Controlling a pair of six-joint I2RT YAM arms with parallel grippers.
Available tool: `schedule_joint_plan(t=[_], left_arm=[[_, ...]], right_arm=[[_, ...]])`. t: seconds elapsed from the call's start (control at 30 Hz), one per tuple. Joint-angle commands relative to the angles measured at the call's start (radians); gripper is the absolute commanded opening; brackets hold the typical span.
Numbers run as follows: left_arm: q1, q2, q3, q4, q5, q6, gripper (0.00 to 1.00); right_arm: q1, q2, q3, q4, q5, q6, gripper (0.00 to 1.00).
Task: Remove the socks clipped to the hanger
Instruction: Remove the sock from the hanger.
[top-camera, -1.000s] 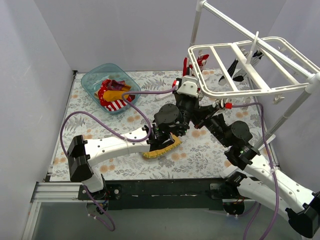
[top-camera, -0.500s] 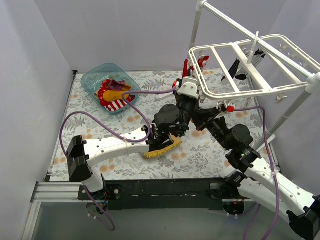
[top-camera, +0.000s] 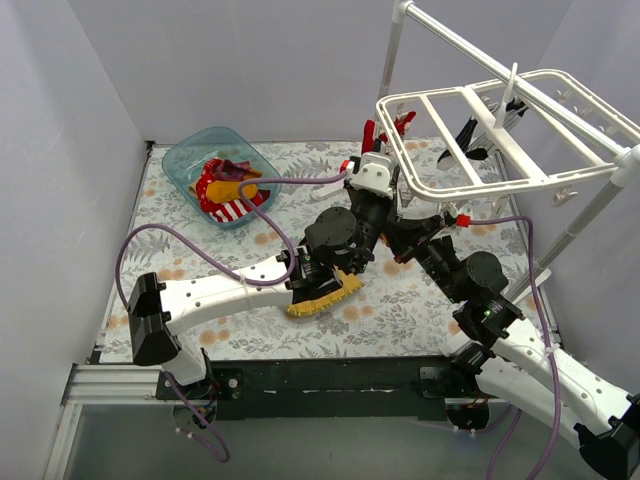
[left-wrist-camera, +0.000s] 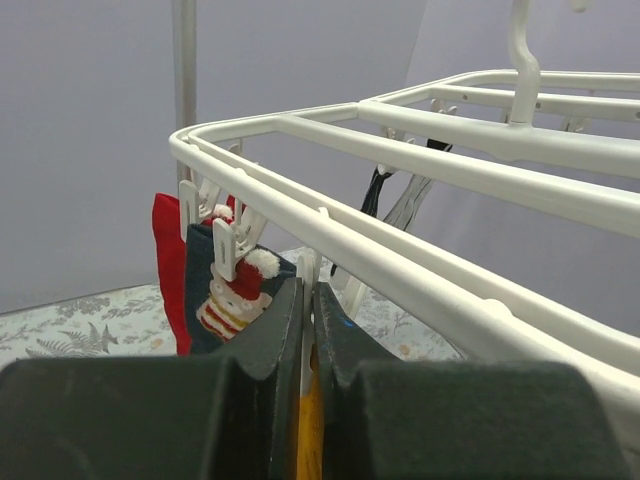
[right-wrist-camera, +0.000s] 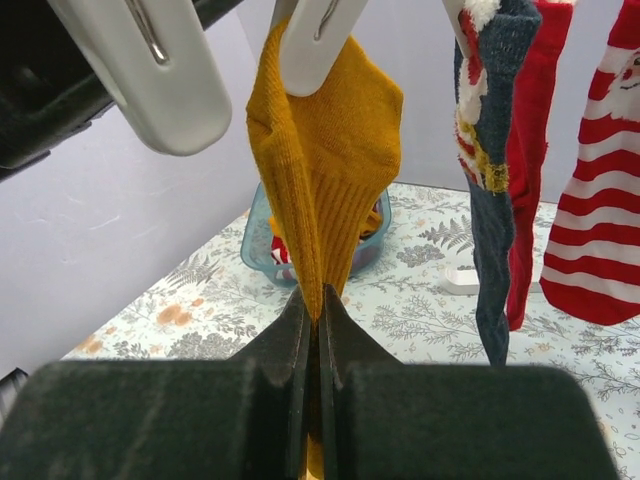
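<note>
The big white plastic grid hanger hangs over the far right corner of the flowery table. A mustard yellow knit sock hangs from a small white plastic clip. The left tool is pressed together on that clip. The right tool is pinching the bottom of the yellow sock. Just beside it hang a dark blue sock, a red sock and a red-and-white striped sock. More socks lie in the clear blue plastic tub by the far left corner.
</note>
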Motion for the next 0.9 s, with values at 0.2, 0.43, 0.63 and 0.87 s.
schedule_joint_plan(t=[0.2, 0.43, 0.63, 0.87], left_arm=[[0.005, -0.12, -0.017, -0.069, 0.07, -0.094, 0.18], [0.004, -0.17, -0.04, -0.139, 0.133, -0.162, 0.32], [0.007, -0.227, -0.051, -0.262, 0.231, -0.264, 0.39], [0.204, -0.333, -0.136, -0.331, 0.602, -0.554, 0.43]], right_arm=[[0.001, 0.016, 0.039, -0.027, -0.015, -0.033, 0.01], [0.001, -0.007, 0.067, -0.073, -0.038, -0.039, 0.01], [0.001, -0.07, 0.076, -0.143, -0.078, -0.027, 0.01], [0.001, -0.163, 0.099, -0.24, -0.108, -0.01, 0.01]])
